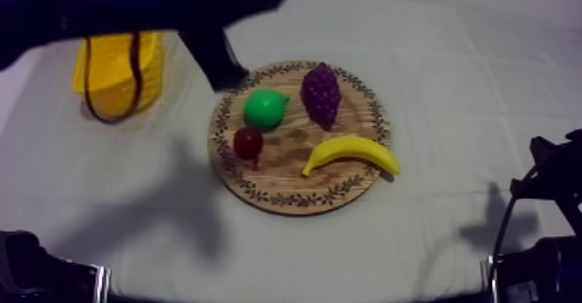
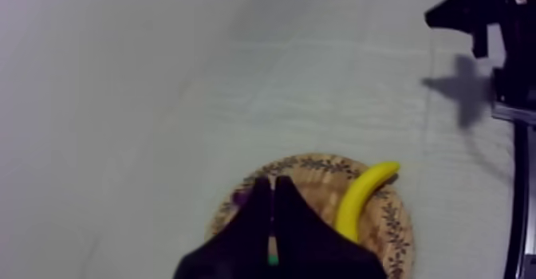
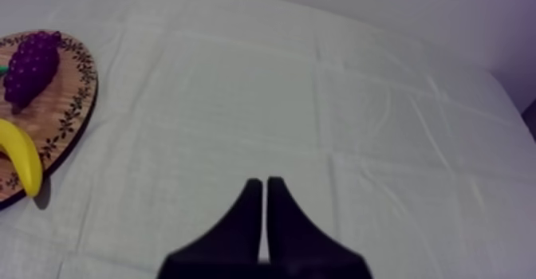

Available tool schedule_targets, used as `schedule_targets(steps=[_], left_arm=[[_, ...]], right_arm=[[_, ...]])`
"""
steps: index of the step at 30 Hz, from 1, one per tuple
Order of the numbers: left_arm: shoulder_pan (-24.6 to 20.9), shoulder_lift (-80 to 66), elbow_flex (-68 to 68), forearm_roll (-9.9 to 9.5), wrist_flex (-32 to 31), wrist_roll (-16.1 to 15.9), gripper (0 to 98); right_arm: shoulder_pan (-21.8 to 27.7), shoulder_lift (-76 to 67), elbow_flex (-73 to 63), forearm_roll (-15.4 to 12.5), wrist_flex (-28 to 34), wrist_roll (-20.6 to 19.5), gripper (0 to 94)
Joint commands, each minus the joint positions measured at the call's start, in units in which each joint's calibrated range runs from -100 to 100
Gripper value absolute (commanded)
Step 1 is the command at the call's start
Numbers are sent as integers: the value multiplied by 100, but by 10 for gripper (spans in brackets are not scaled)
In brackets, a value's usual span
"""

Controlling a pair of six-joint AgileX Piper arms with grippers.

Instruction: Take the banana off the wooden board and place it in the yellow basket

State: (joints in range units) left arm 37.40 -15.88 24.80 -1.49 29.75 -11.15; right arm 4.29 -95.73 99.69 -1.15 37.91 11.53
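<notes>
The yellow banana (image 1: 351,153) lies on the right front part of the round wooden board (image 1: 286,175), clear of the other fruit. My left gripper (image 1: 231,77) hangs over the board's far left rim, near the green pear (image 1: 264,109). In the left wrist view its fingers (image 2: 271,193) lie together as a narrow wedge above the board (image 2: 319,165), with the banana (image 2: 363,194) just beside them. My right gripper (image 3: 263,188) is shut on nothing over bare cloth, away from the board (image 3: 72,99) and the banana (image 3: 22,159). The yellow basket (image 1: 117,73) stands at the far left.
A bunch of purple grapes (image 1: 320,94) and a small red fruit (image 1: 248,142) share the board with the pear. My right arm (image 1: 550,194) rests low at the table's right edge. Bare cloth stretches between the board and the right arm.
</notes>
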Motion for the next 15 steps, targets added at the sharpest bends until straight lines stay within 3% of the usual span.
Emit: schedule_targets(steps=[1,7,15], left_arm=[[129,123,316,5,-240,23,8],[276,385,1039,18,-618,219,8],[322,608,1178,-3,-286,351,16]], right_arm=[[0,-2,-3,1,-1,-3,3],[0,-2,-3,1,-1,-3,3],[0,-2,-3,1,-1,-3,3]])
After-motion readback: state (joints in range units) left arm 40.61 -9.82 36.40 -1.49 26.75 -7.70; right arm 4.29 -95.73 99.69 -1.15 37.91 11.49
